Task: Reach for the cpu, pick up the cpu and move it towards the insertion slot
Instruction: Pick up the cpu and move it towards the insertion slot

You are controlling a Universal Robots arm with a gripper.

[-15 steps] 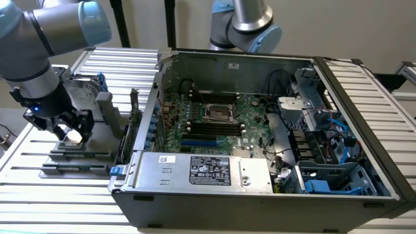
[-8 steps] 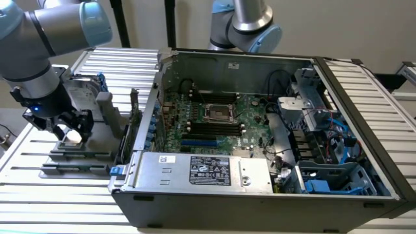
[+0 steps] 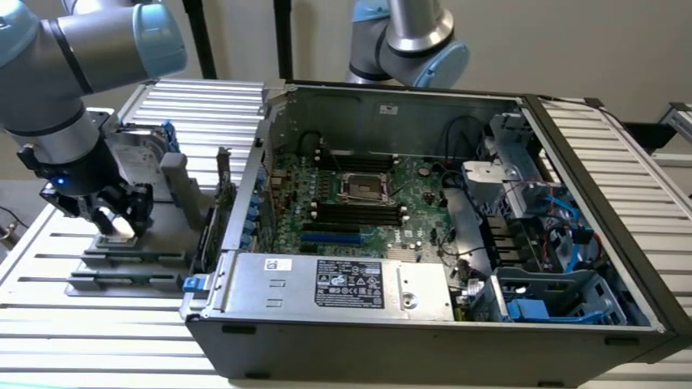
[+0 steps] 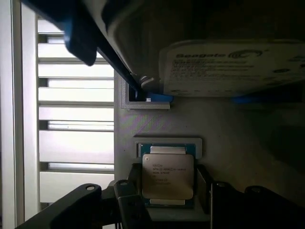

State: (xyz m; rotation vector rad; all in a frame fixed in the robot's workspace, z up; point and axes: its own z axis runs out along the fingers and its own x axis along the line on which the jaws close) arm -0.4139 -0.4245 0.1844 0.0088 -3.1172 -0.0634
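Slatted bench [image 3: 65,340], exterior view's left edge: gripper [image 3: 113,217] fingers [image 4: 127,196] released, straddling the cpu [image 4: 167,175] seated in its grey holder [image 4: 238,129].

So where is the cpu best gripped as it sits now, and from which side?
By two opposite edges, from straight above. The cpu lies flat, metal top up, in a framed seat of the grey holder, with the upright hard drive standing close by, so a sideways approach looks blocked. The gripper hangs right over it.
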